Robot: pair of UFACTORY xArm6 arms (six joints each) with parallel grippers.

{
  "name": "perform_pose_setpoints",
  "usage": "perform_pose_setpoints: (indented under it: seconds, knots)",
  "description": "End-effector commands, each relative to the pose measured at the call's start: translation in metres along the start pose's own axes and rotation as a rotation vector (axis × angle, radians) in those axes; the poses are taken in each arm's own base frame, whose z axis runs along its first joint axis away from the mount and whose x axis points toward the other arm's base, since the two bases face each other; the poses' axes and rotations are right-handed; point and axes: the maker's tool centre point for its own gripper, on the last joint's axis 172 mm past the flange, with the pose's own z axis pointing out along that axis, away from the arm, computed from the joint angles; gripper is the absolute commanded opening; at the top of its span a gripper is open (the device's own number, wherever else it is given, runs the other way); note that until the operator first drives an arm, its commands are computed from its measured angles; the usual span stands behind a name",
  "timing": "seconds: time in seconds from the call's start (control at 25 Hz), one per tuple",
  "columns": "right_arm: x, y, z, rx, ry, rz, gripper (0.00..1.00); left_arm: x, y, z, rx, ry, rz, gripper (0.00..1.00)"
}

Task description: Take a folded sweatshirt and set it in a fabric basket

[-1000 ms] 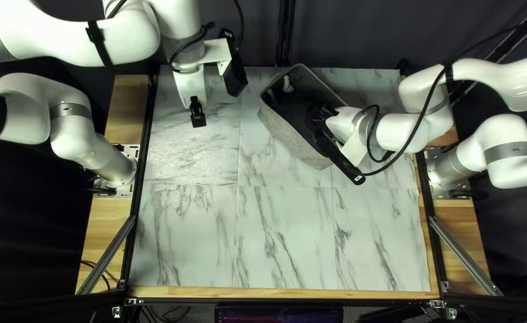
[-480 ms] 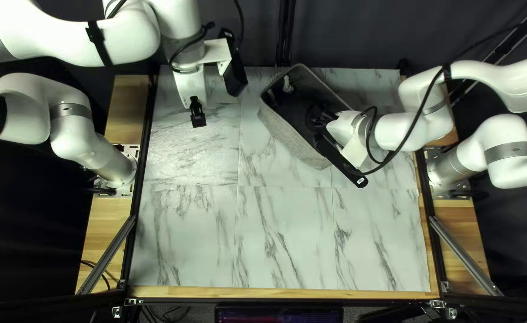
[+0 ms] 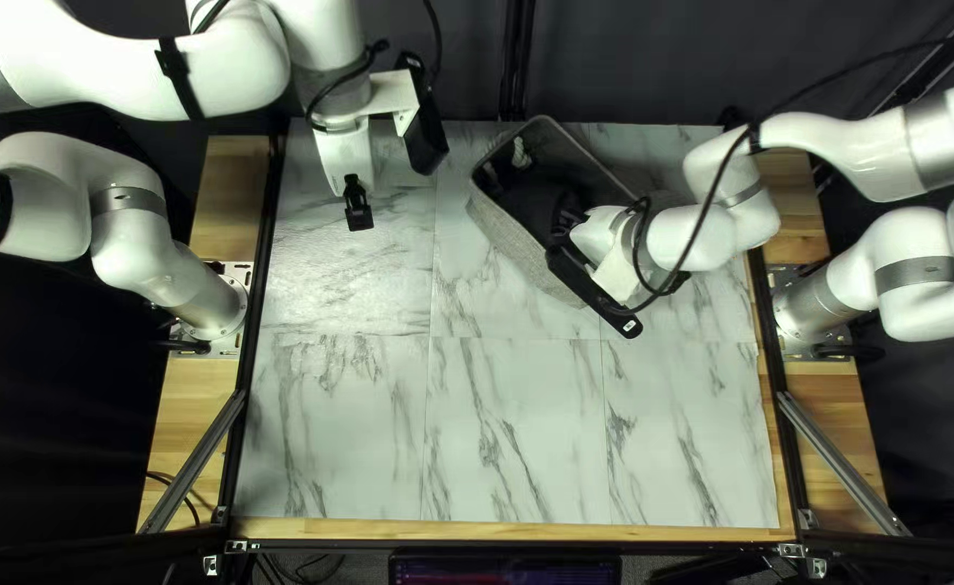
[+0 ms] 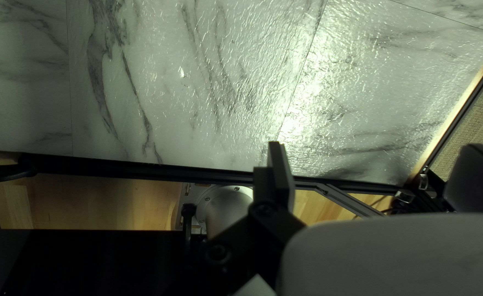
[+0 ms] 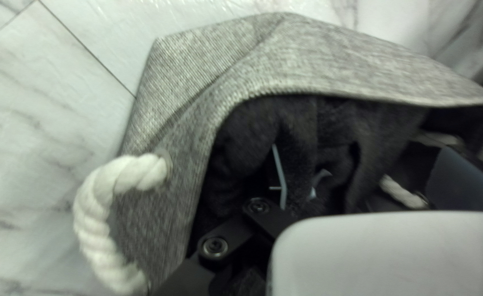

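Marble-patterned tabletop [image 3: 509, 422] carries all the action at its far side. Down inside the fabric basket [image 5: 266, 53] sits the right gripper [image 5: 299, 181], jaws spread, its black fingers sunk among the dark folds of the sweatshirt [image 5: 245, 139], which lies wholly within the grey walls. Dark on dark, I cannot be sure whether cloth snags on a pad. Beside the fingers a white rope handle [image 5: 101, 213] loops off the rim. Seen from above, the basket stands at about one o'clock on the tabletop. The release looks done, so the job is a clean exit: rise straight up, jaws wide, slowly enough that no fold drags out, and clear rim and handle before swinging away. The right arm [image 3: 834, 146] reaches in from three o'clock, elbow high, wrist pitched down into the basket mouth. At eleven o'clock the left gripper [image 3: 357, 213] hangs above the tabletop, fingers parted and holding nothing, the left arm [image 3: 225, 57] folded back from nine o'clock.
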Motion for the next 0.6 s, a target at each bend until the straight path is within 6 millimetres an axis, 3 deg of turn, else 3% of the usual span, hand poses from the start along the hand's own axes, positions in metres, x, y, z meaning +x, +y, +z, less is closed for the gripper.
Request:
perform_pose_setpoints:
  seconds: [0.04, 0.2, 0.32, 0.48, 0.6]
  knots:
    - [-0.006, 0.011, 0.002, -0.032, -0.013, 0.015, 1.0, 0.0, 0.0, 0.0, 0.0, 0.0, 0.0, 1.0]
    - [-0.014, 0.024, -0.022, -0.078, -0.051, 0.022, 1.0, 0.0, 0.0, 0.0, 0.0, 0.0, 0.0, 1.0]
    - [-0.014, 0.028, -0.054, -0.091, -0.067, 0.022, 1.0, 0.0, 0.0, 0.0, 0.0, 0.0, 0.0, 1.0]
    - [-0.014, 0.016, -0.094, -0.077, -0.056, 0.013, 1.0, 0.0, 0.0, 0.0, 0.0, 0.0, 0.0, 1.0]
    - [-0.028, 0.011, -0.115, -0.098, -0.071, 0.021, 1.0, 0.0, 0.0, 0.0, 0.0, 0.0, 0.0, 1.0]
